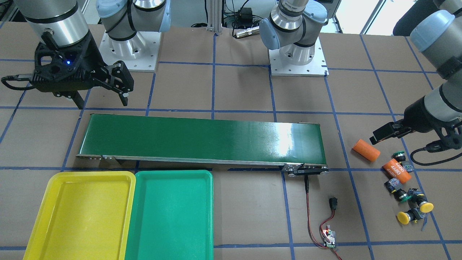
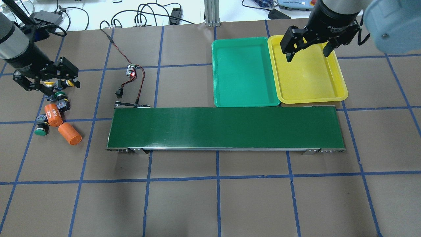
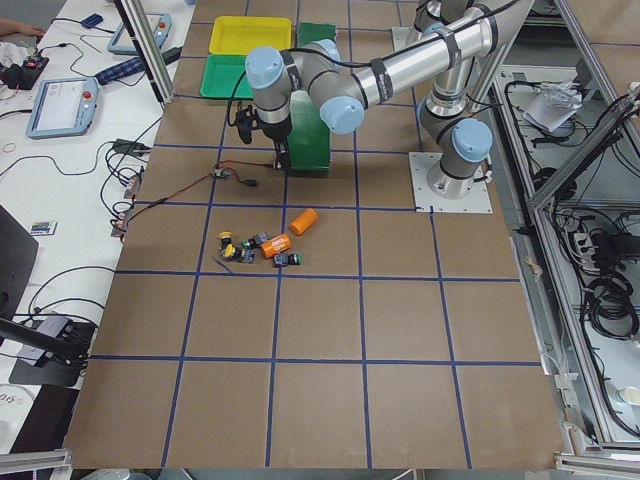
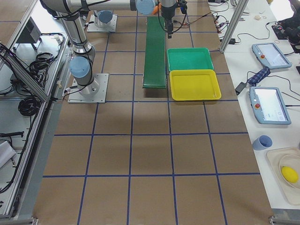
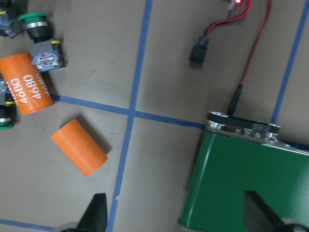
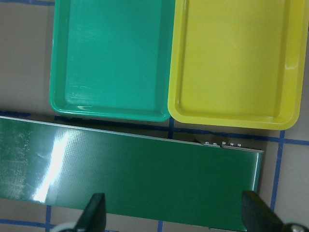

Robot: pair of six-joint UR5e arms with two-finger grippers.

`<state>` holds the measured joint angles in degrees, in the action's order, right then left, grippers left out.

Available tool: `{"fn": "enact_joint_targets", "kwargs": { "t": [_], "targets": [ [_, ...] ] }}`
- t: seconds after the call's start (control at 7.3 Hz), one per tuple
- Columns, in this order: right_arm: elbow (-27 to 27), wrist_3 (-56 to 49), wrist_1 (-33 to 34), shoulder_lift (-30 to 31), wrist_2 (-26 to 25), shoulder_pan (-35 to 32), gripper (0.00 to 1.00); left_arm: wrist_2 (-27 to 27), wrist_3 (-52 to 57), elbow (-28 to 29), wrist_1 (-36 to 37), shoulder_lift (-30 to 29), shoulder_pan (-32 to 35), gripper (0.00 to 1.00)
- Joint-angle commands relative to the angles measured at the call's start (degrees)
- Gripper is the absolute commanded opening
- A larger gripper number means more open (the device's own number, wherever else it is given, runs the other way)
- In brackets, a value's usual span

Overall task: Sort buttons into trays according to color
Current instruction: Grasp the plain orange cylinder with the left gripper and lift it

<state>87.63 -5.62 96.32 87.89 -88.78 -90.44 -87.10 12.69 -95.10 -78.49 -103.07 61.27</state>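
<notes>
Several buttons lie in a loose cluster on the brown table at my left end: a green-capped button [image 1: 399, 156], yellow-capped ones [image 1: 426, 207] [image 1: 403, 217], also in the overhead view [image 2: 41, 130]. My left gripper [image 2: 47, 85] is open and empty, hovering over the cluster; its wrist view shows a green button [image 5: 35, 24] at the top left. The yellow tray [image 2: 309, 75] and green tray [image 2: 243, 72] sit side by side, both empty. My right gripper [image 2: 307, 55] is open and empty above the yellow tray [image 6: 236, 63].
Two orange cylinders [image 1: 366, 150] [image 1: 396, 170], one printed "4680", lie among the buttons. A long dark green conveyor belt [image 2: 223, 128] spans the table's middle, next to the trays. A small controller board [image 2: 131, 69] with red and black wires lies near its left end.
</notes>
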Motion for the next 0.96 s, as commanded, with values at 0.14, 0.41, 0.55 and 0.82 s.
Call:
{"fn": "enact_joint_targets", "kwargs": {
  "t": [0.14, 0.41, 0.55, 0.82],
  "targets": [
    [0.00, 0.26, 0.00, 0.17, -0.08, 0.00, 1.00, 0.00, 1.46, -10.68, 23.39, -6.86, -5.17, 0.97],
    [0.00, 0.26, 0.00, 0.44, -0.08, 0.00, 1.00, -0.61, 0.85, -15.79, 28.91, -7.59, -5.90, 0.93],
    [0.00, 0.26, -0.08, 0.53, -0.17, 0.00, 1.00, -0.79, 0.85, -17.21, 28.92, -7.15, -5.90, 0.95],
    [0.00, 0.35, -0.08, 0.61, -0.08, 0.00, 1.00, -0.87, 0.49, -19.23, 28.65, -7.05, -6.07, 1.00]
  ]
}}
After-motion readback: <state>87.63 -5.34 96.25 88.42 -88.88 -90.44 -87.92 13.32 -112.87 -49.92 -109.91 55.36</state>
